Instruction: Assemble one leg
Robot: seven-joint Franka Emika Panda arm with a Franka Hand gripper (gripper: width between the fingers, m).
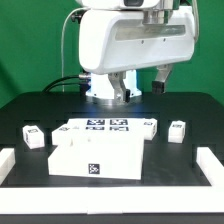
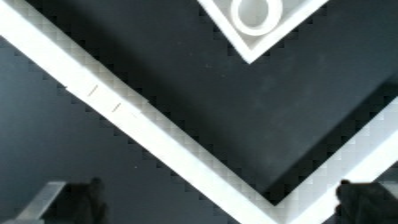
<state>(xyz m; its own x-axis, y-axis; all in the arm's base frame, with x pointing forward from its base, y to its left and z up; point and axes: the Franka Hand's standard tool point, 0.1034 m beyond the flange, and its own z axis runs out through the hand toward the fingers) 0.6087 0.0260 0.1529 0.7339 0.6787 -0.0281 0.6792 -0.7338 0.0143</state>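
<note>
Several legs, small white blocks with black-and-white tags, lie on the black table: two at the exterior view's left (image 1: 28, 131) (image 1: 37, 141) and two at its right (image 1: 150, 127) (image 1: 177, 130). The large white square panel (image 1: 97, 155) lies in front of the middle. My gripper (image 1: 128, 88) hangs high over the front of the table, away from every leg. In the wrist view my gripper (image 2: 214, 208) is open and empty, with one dark fingertip (image 2: 63, 205) at each side. No leg shows in the wrist view.
The marker board (image 1: 108, 126) lies behind the panel. White border strips edge the table at the exterior view's left (image 1: 6, 160) and right (image 1: 211, 165). In the wrist view two white strips (image 2: 169, 125) meet in a V over dark table, with a holed white corner (image 2: 258, 25) beyond.
</note>
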